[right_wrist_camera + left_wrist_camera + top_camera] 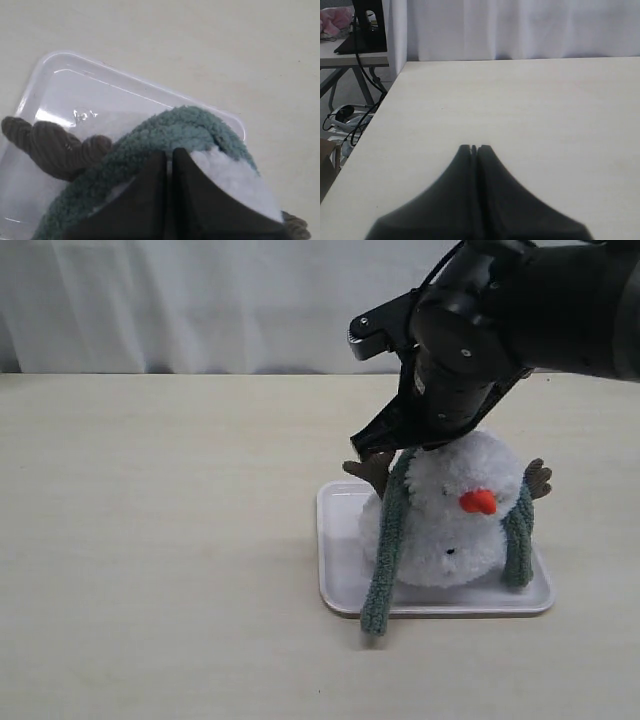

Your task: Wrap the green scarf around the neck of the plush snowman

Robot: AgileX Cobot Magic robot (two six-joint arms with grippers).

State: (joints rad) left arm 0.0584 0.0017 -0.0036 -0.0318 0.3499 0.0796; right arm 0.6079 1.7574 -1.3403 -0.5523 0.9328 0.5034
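A: While the right fingers stand pressed together, what lies at their tips?

B: The green scarf, draped over the back of the plush snowman, directly under the tips. Whether any fabric is nipped cannot be told.

A: Status of the wrap?

B: Judged part done. Both ends hang loose below the fingers, one down each side of the toy, to the tray. No crossing at the front.

A: Remaining?

B: Bring one end across the front and around. The left fingers, also pressed together, hover over bare table, well apart from the scarf
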